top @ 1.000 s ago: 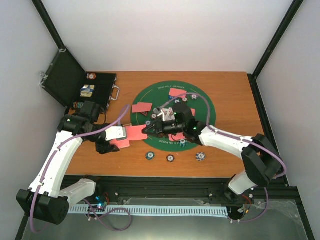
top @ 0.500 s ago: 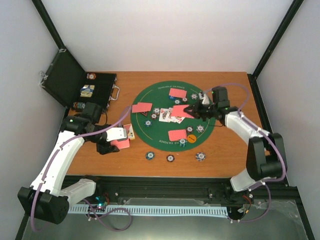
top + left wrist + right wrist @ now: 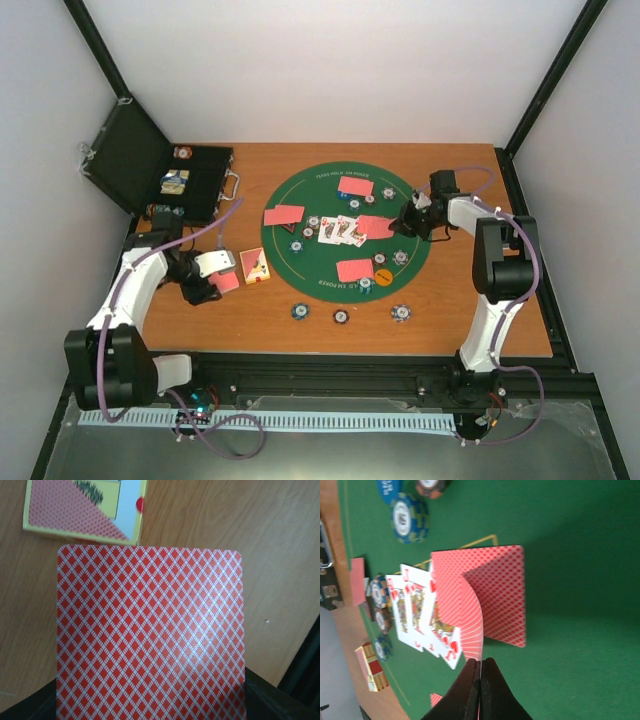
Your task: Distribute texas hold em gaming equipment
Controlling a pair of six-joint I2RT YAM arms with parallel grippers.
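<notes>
Right pincer (image 3: 480, 666) is clenched on the near edge of a bowed red-backed paper playing card (image 3: 462, 600) over the round green felt mat (image 3: 570, 580), beside face-up cards (image 3: 417, 615). Lower it flat before letting go, without nudging its neighbours. Left pincer (image 3: 215, 284) grips a deck of red-backed cards (image 3: 150, 635) above the wooden desk (image 3: 225, 520).

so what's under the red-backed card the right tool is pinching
A second red-backed card lies flat on the green felt mat under the bowed card. How far it reaches beneath, and part of the face-up cards, are covered.
</notes>
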